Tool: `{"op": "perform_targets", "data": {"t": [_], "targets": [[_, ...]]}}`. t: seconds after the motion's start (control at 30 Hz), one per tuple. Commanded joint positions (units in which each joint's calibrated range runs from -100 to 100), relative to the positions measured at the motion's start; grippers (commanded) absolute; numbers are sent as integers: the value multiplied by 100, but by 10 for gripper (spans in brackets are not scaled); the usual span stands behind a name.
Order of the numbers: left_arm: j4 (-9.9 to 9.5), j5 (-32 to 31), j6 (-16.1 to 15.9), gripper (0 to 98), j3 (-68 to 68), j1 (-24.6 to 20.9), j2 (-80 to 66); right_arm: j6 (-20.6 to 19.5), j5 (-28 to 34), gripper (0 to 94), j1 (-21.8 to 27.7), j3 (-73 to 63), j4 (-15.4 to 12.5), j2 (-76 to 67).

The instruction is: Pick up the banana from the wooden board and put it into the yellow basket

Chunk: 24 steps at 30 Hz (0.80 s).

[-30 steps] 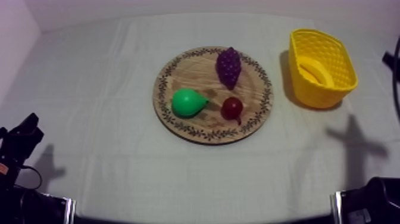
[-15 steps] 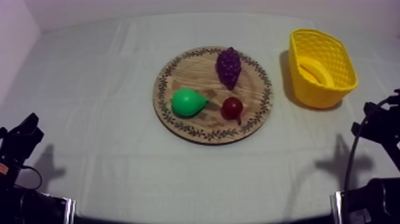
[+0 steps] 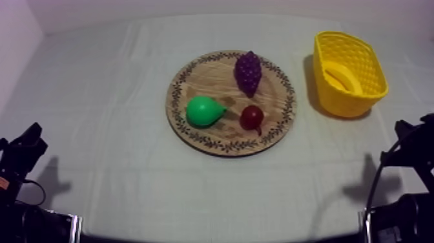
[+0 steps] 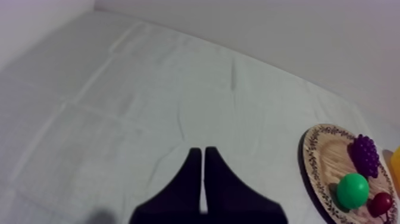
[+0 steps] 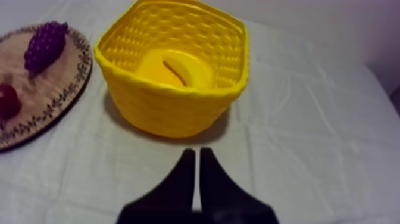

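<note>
Ahead of our right pincer (image 5: 197, 155), pressed together and empty, the banana (image 5: 181, 71) lies inside the yellow basket (image 5: 172, 113); the pincer has drawn back low, so we judge the task done.

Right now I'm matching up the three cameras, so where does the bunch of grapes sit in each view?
Top view: the bunch of grapes lies on the far part of the wooden board, beyond the small red fruit.
Left wrist view: grapes on the board, just past the green pear.
Right wrist view: grapes on the board, off to the side of the yellow basket.
Shared landmark: the board's patterned rim.
</note>
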Motion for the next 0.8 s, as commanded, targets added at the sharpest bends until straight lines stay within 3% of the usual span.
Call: {"op": "perform_targets", "data": {"t": [0.0,0.23,0.77], "targets": [[-2,3,-1,1,3,0,-1,-314,-48,6,-2,3,4,-5],[-2,3,2,1,3,0,-1,124,-59,6,-8,5,6,-10],[-2,3,1,1,3,0,-1,143,-60,6,-9,5,6,-11]]}}
